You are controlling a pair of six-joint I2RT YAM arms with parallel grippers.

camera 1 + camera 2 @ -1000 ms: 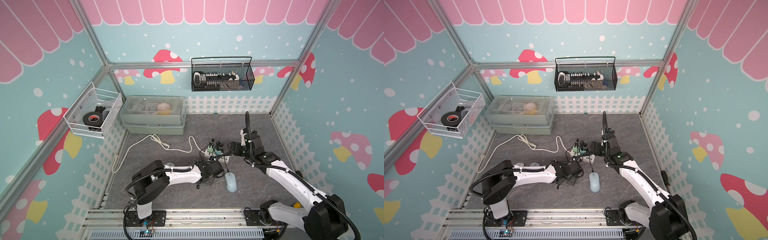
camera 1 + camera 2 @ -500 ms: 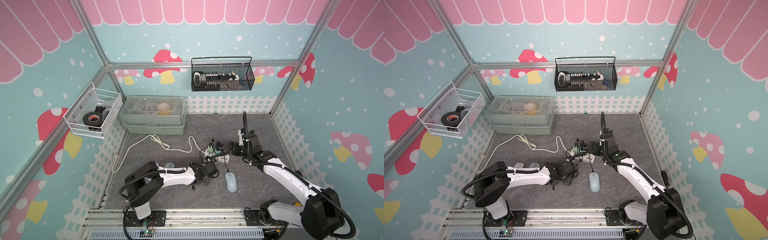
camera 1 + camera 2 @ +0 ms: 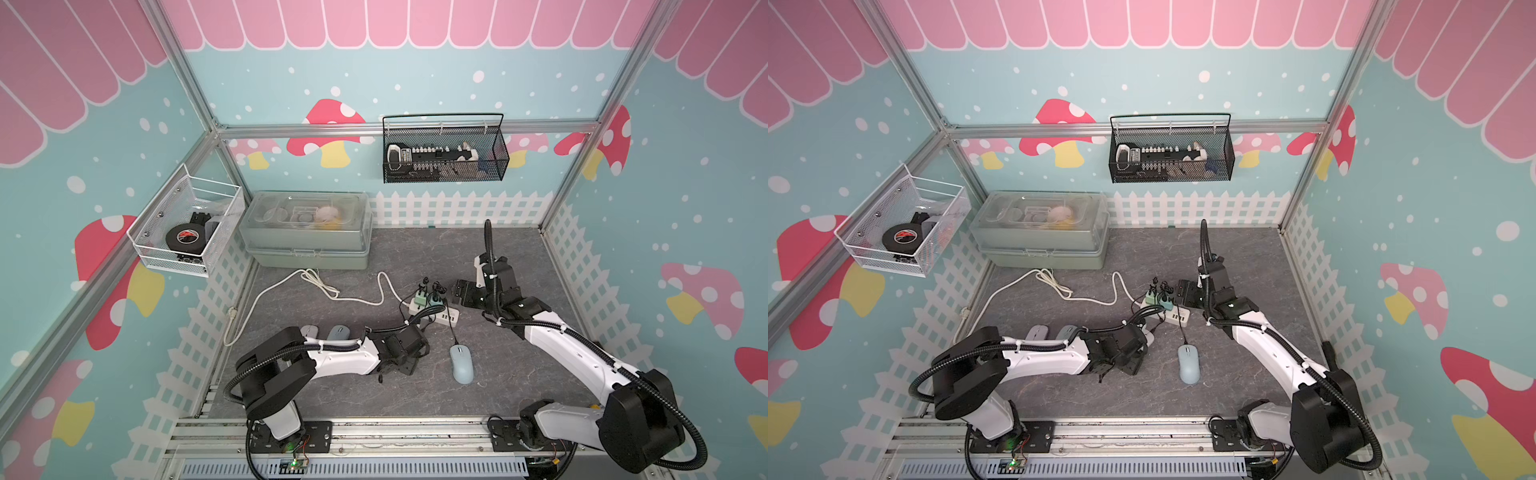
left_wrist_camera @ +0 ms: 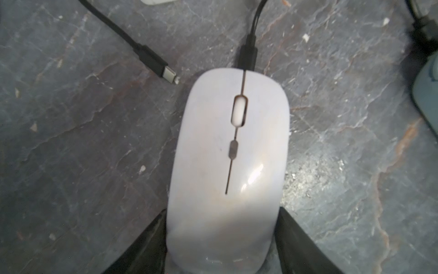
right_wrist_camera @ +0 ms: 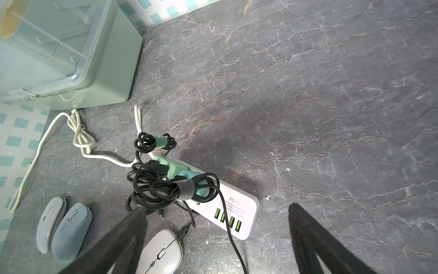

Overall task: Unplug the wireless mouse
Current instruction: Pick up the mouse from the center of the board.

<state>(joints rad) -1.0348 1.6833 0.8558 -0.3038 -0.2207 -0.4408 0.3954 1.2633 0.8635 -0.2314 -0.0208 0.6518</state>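
Currently white wireless mouse (image 4: 232, 166) flat on slate tabletop (image 4: 83, 142), black charging cable (image 4: 247, 55) plugged into its nose. My left gripper (image 4: 222, 212) grasping mouse, fingers (image 4: 147, 244) pressed on both rear flanks. Loose USB-C plug (image 4: 166, 72) lies just beside mouse nose, not touching. Power strip (image 5: 239, 208) close beyond, bundled black cords on it. My right gripper (image 5: 216, 208) hovers over strip, jaws spread wide, holding nothing. Pale-blue mouse (image 3: 462, 365) nearby, cabled.

I see the glossy white oval plastic wireless mouse (image 4: 230, 166) lying flat, wheel side up, on the grey marbled mat (image 4: 71, 142). A thin black charging cable (image 4: 247, 55) is plugged into its front edge, in line with the middle seam.
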